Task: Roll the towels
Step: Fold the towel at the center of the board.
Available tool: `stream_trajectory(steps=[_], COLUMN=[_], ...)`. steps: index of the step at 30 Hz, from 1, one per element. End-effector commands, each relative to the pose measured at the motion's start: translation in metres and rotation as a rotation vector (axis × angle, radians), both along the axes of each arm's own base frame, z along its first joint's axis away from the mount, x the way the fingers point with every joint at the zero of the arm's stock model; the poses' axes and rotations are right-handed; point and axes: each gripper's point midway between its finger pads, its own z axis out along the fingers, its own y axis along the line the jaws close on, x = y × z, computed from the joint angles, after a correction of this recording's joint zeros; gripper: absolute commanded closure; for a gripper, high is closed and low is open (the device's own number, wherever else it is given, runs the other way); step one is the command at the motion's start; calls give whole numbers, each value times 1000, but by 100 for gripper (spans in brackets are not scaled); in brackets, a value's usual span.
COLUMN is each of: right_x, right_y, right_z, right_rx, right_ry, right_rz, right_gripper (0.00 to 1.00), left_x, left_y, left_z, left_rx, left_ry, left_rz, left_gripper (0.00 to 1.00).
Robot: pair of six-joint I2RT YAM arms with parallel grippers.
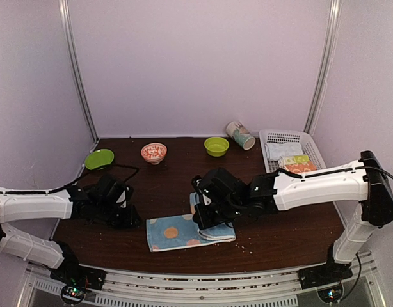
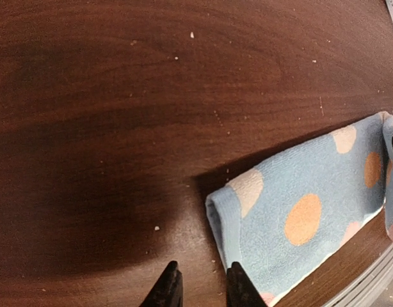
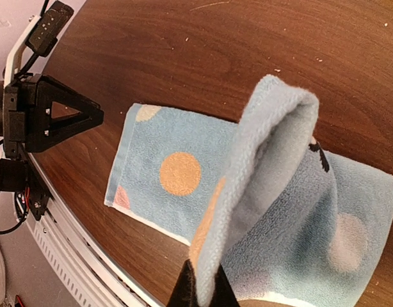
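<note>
On table [image 1: 164,185], blue dotted towel [image 1: 177,233], right end curled up.

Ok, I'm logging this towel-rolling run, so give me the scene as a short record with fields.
towel: light blue dotted towel on the table, right end lifted and curled over
right gripper: shut on the towel's lifted edge
left gripper: open, empty, at the towel's left end
far side: green plate, patterned bowl, green bowl, tipped cup, basket with rolls

Two arms [image 1: 36,206] [image 1: 318,185], two bowls [image 1: 99,158] [image 1: 153,152] [image 1: 216,146], one plate, one cup [image 1: 240,135], one basket [image 1: 283,134], two towels [image 1: 177,231] [image 1: 300,167], two other rolls [image 1: 283,151] [image 1: 294,159]
</note>
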Motion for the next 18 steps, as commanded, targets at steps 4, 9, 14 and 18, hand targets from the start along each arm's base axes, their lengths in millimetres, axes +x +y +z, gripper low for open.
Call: stream_trajectory(steps=[4,9,14,18], right_x=[-3,-1,-3,-4], right_y=[27,38,48,55], right_z=[-6,-5,-3,-5], right_rx=[11,-1,-16,-23], right_ry=[29,27,27,28], right_rz=[17,24,44,55], right_gripper=[100,100,100,100], left_x=[-7,-8,-9,-9], left_y=[11,12,14,16], left_z=[-9,-9,-10,-10], left_rx=[26,29,37,39], left_ry=[4,4,3,1], left_rz=[22,22,23,26], left_gripper=[75,75,75,75])
